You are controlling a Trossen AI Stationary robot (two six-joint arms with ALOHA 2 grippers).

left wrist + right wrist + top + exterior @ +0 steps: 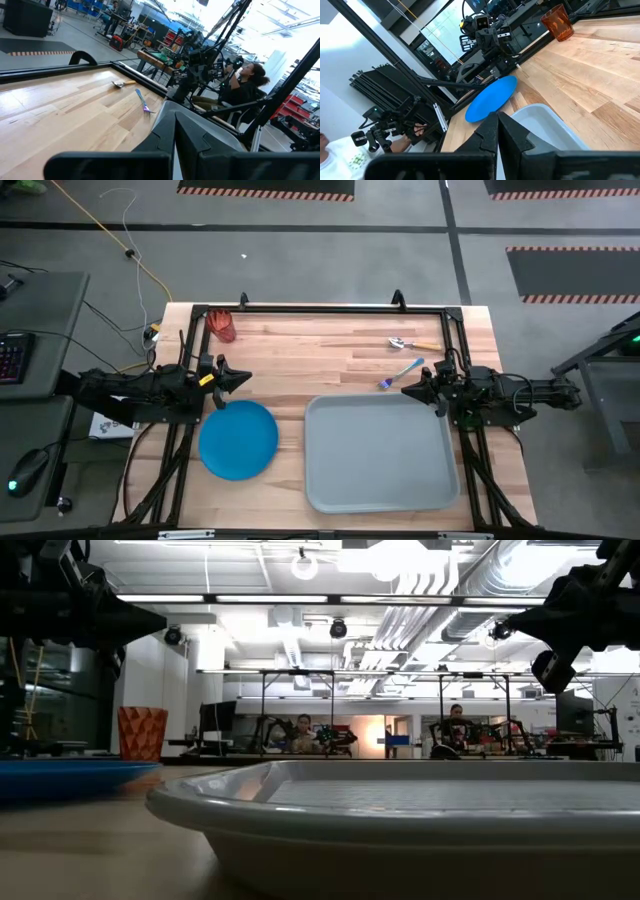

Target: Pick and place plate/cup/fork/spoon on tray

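Note:
The blue plate (238, 439) lies flat on the table at the near left; it also shows in the right wrist view (492, 98). The grey tray (380, 452) lies right of it. The red-orange cup (222, 326) stands at the far left corner. The spoon (412, 344) and the blue-handled fork (400, 372) lie at the far right, also in the left wrist view: spoon (121, 83), fork (142, 100). My left gripper (243, 377) is shut and empty above the plate's far edge. My right gripper (407, 390) is shut and empty above the tray's far right corner.
A black metal frame (320, 308) runs along the table's far edge and sides. Bare wood lies between the cup and the cutlery. People sit at benches in the room behind the table.

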